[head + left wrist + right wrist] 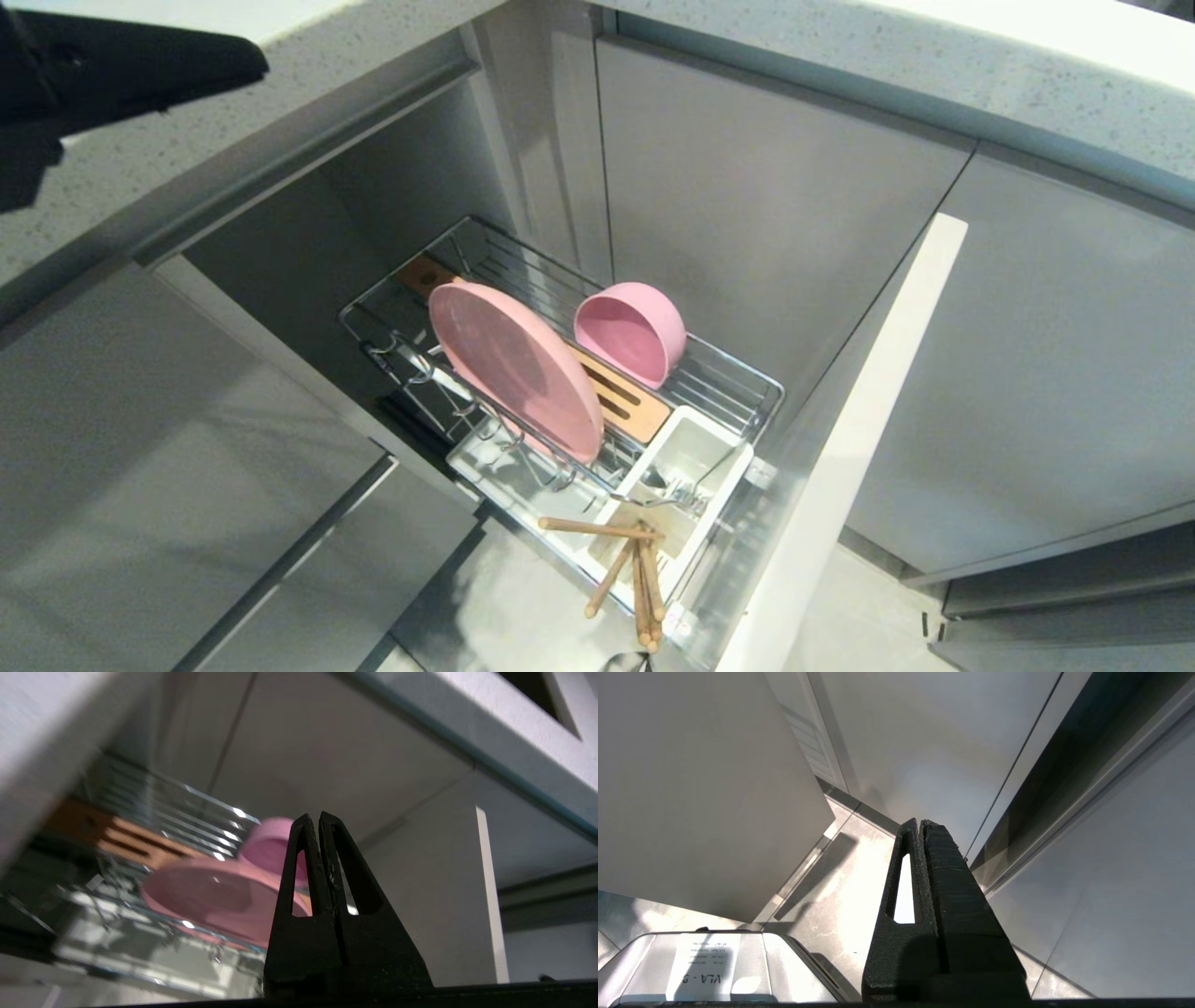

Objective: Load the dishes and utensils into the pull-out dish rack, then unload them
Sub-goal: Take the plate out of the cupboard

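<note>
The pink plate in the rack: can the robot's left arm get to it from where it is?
Probably yes. The pink plate stands on edge in the pulled-out dish rack with its top rim open to above. The left gripper, shut and empty, is up by the countertop; nothing stands between, though its fingers must open first.

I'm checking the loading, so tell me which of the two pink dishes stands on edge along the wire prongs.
The pink plate, flat and wide, stands on edge against the prongs. The pink bowl is smaller and deeper, tipped on its side behind it.

Grey flat-fronted cabinets [775,215] stand under a pale speckled countertop [980,65]. One tall door [840,448] hangs open, its edge white. The floor [850,877] is glossy pale tile, brightly lit.
</note>
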Robot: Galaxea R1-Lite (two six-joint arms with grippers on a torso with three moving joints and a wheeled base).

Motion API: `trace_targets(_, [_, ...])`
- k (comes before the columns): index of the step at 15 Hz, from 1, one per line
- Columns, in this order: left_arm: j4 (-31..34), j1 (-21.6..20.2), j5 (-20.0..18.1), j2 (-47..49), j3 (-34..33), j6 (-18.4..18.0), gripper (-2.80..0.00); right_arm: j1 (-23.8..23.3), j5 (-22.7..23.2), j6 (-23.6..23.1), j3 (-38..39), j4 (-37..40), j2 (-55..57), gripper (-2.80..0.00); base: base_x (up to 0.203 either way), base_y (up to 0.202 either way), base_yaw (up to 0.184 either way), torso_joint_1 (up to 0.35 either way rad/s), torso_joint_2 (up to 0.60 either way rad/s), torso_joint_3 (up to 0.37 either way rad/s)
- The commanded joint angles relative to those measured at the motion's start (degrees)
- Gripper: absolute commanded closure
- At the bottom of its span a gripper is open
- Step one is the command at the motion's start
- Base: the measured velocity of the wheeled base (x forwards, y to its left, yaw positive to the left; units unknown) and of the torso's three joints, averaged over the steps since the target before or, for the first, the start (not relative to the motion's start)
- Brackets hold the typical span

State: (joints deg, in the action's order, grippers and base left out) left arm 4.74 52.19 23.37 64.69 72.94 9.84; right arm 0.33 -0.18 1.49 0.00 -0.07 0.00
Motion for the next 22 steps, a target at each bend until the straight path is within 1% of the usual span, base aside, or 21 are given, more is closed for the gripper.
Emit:
trace_targets(1, [0.14, 2.39, 0.37, 2.23, -1.10, 2.04, 0.00, 0.02, 0.01, 0.01, 0.08, -0.01, 0.00, 0.00, 0.000, 0.000, 0.000, 0.000, 0.00, 0.000])
trace_targets(2, [0.21, 5.22, 1.26, 2.77, -1.15, 3.02, 0.00, 0.06, 0.01, 0.01, 0.01, -0.01, 0.00, 0.00, 0.000, 0.000, 0.000, 0.000, 0.00, 0.000])
trace_targets(3, [0.23, 7.33, 3.23, 3.50, -1.28, 4.07, 0.00, 0.02, 0.01, 0.01, 0.09, -0.01, 0.00, 0.00, 0.000, 0.000, 0.000, 0.000, 0.00, 0.000])
trace_targets(4, [0.15, 10.84, 6.91, 4.88, -1.61, 5.41, 0.00, 0.05, 0.01, 0.01, 0.05, -0.01, 0.00, 0.00, 0.000, 0.000, 0.000, 0.000, 0.00, 0.000])
trace_targets(5, [0.03, 13.37, 10.11, 6.99, -2.01, 7.41, 0.00, 0.02, 0.01, 0.01, 0.08, -0.01, 0.00, 0.00, 0.000, 0.000, 0.000, 0.000, 0.00, 0.000])
trace_targets(6, [-0.11, 14.44, 11.83, 9.08, -2.17, 9.83, 0.00, 0.02, 0.01, 0.01, 0.00, -0.01, 0.00, 0.00, 0.000, 0.000, 0.000, 0.000, 0.00, 0.000])
trace_targets(8, [0.04, 14.83, 13.79, 12.64, -1.77, 15.39, 0.00, 0.05, 0.01, 0.01, 0.07, -0.01, 0.00, 0.00, 0.000, 0.000, 0.000, 0.000, 0.00, 0.000])
trace_targets(10, [0.60, 14.68, 14.69, 15.88, -0.59, 19.18, 0.00, 0.03, 0.01, 0.01, 0.09, -0.01, 0.00, 0.00, 0.000, 0.000, 0.000, 0.000, 0.00, 0.000])
trace_targets(12, [5.24, 14.64, 16.38, 18.13, 0.46, 21.70, 0.00, 0.03, 0.01, 0.01, 0.05, -0.01, 0.00, 0.00, 0.000, 0.000, 0.000, 0.000, 0.00, 0.000])
trace_targets(13, [7.11, 14.62, 16.86, 19.12, 0.65, 23.99, 0.00, 0.02, 0.01, 0.01, 0.09, -0.01, 0.00, 0.00, 0.000, 0.000, 0.000, 0.000, 0.00, 0.000])
trace_targets(15, [10.87, 14.19, 18.28, 19.50, 1.81, 25.83, 0.00, 0.02, 0.01, 0.01, 0.09, -0.01, 0.00, 0.00, 0.000, 0.000, 0.000, 0.000, 0.00, 0.000])
trace_targets(16, [12.66, 14.17, 18.78, 19.51, 2.16, 26.43, -2.80, 0.02, 0.01, 0.01, 0.07, -0.01, 0.00, 0.00, 0.000, 0.000, 0.000, 0.000, 0.00, 0.000])
trace_targets(19, [13.17, 13.93, 19.00, 19.17, 3.86, 28.70, -2.80, 0.02, 0.01, 0.01, 0.09, -0.01, 0.00, 0.00, 0.000, 0.000, 0.000, 0.000, 0.00, 0.000])
trace_targets(20, [13.19, 13.50, 19.00, 19.13, 3.94, 28.83, -2.80, 0.04, 0.01, 0.01, 0.07, -0.01, 0.00, 0.00, 0.000, 0.000, 0.000, 0.000, 0.00, 0.000])
trace_targets(22, [13.02, 10.68, 19.00, 19.74, 4.00, 28.83, -2.80, 0.02, 0.01, 0.01, 0.07, -0.01, 0.00, 0.00, 0.000, 0.000, 0.000, 0.000, 0.00, 0.000])
